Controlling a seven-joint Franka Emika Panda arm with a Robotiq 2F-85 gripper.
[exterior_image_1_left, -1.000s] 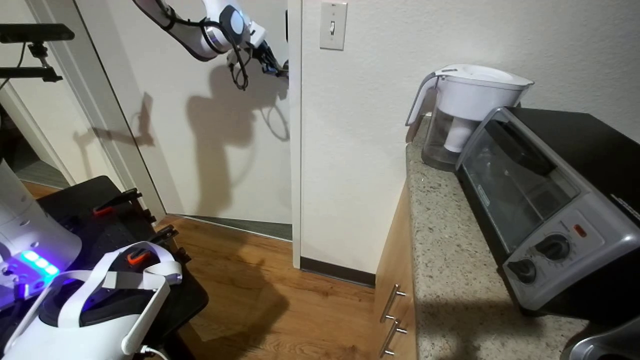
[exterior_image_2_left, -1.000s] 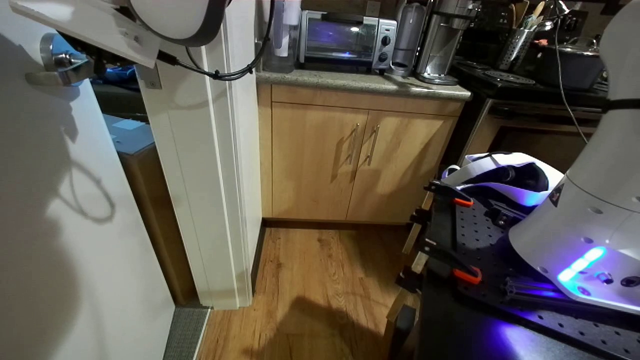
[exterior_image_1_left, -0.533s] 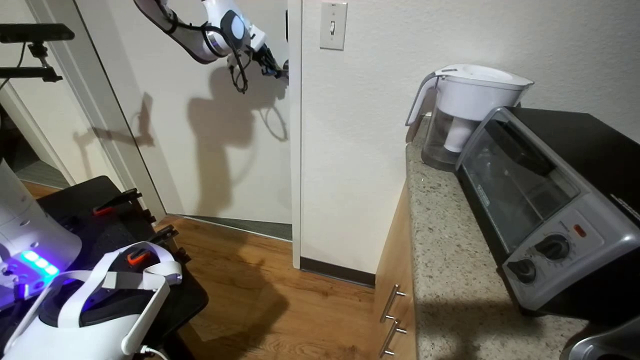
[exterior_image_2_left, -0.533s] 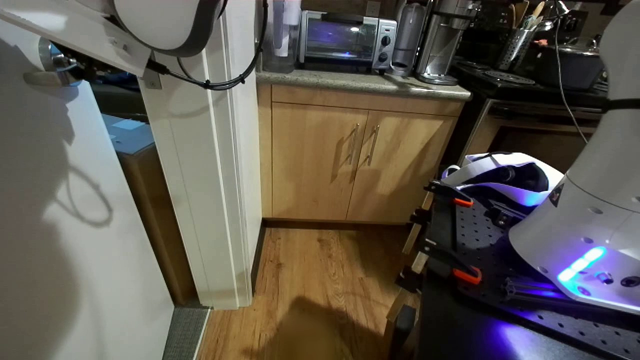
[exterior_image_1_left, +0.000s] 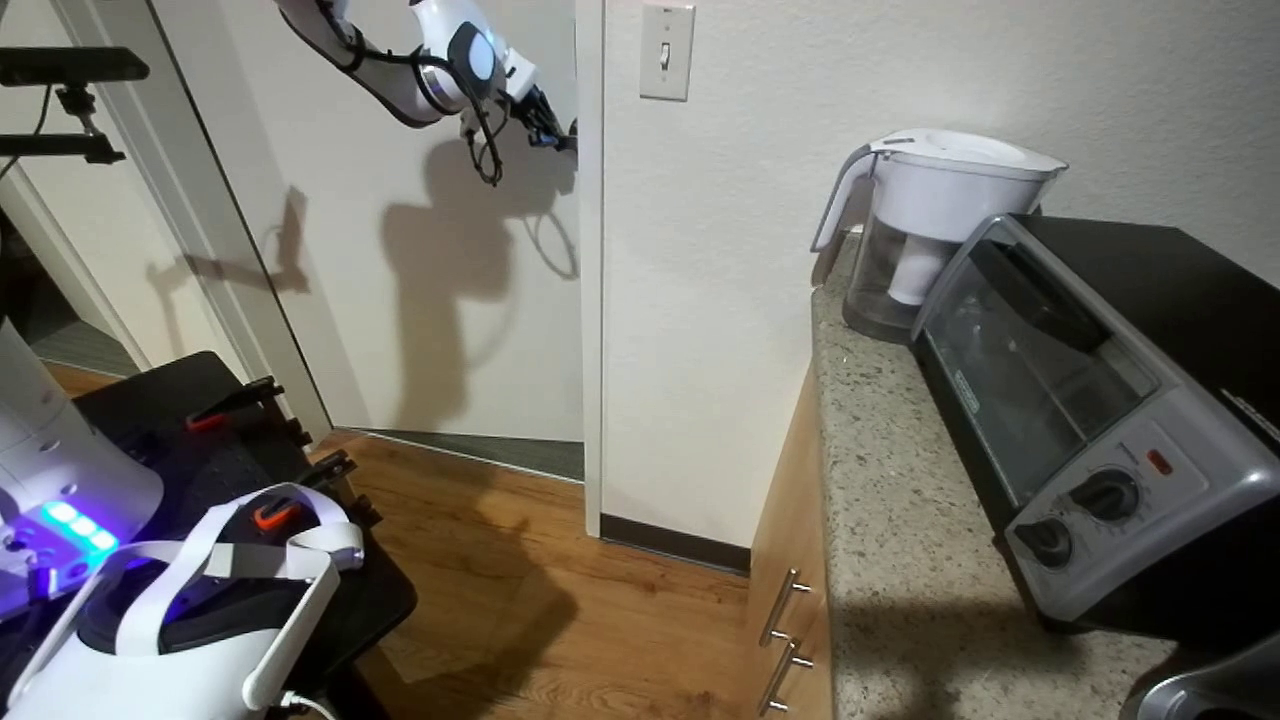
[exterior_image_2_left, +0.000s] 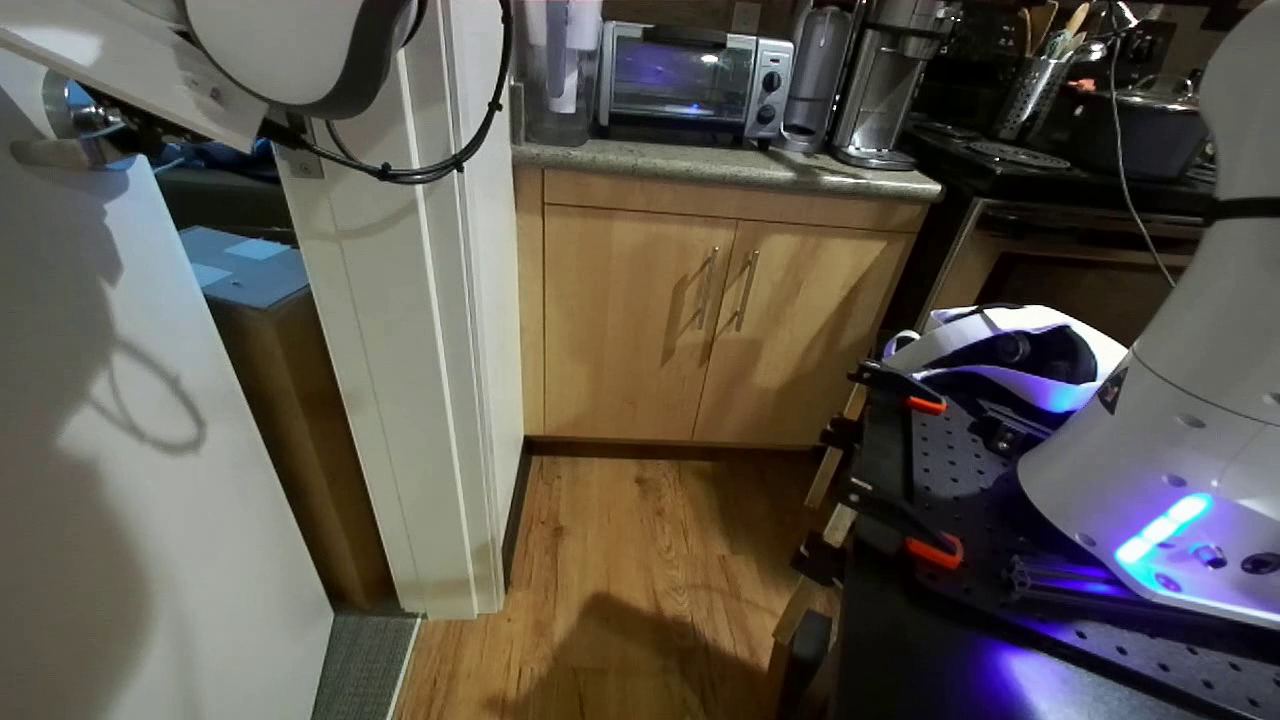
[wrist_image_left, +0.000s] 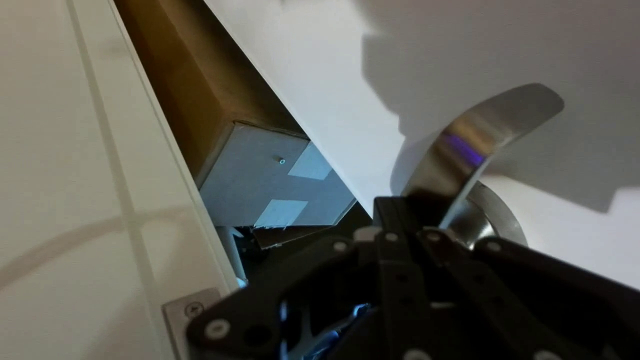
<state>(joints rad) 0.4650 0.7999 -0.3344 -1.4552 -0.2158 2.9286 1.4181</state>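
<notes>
In the wrist view my gripper (wrist_image_left: 397, 205) has its dark fingers together, tips close against the curved metal lever handle (wrist_image_left: 515, 112) of a white door. The handle passes behind the tips; whether they touch it cannot be made out. Part of the round handle base (wrist_image_left: 500, 212) shows beside the fingers. The door (exterior_image_2_left: 220, 560) stands ajar, leaving a gap to the door frame (exterior_image_2_left: 370, 380). In an exterior view the white arm partly covers my gripper near the handle (exterior_image_2_left: 55, 153). From another angle the gripper (exterior_image_1_left: 562, 142) sits small at the wall's edge.
Behind the gap stands a cardboard box (wrist_image_left: 240, 170) with pale tape patches. A metal strike plate (wrist_image_left: 190, 307) is on the frame. A counter (exterior_image_1_left: 870, 480) bears a toaster oven (exterior_image_1_left: 1030, 350) and a water pitcher (exterior_image_1_left: 950, 190). A headset (exterior_image_1_left: 190, 650) lies by the robot base.
The door has swung a little farther from its frame, so the gap is wider and more of the box shows. My arm has moved along with the handle; the gripper has stayed shut.
</notes>
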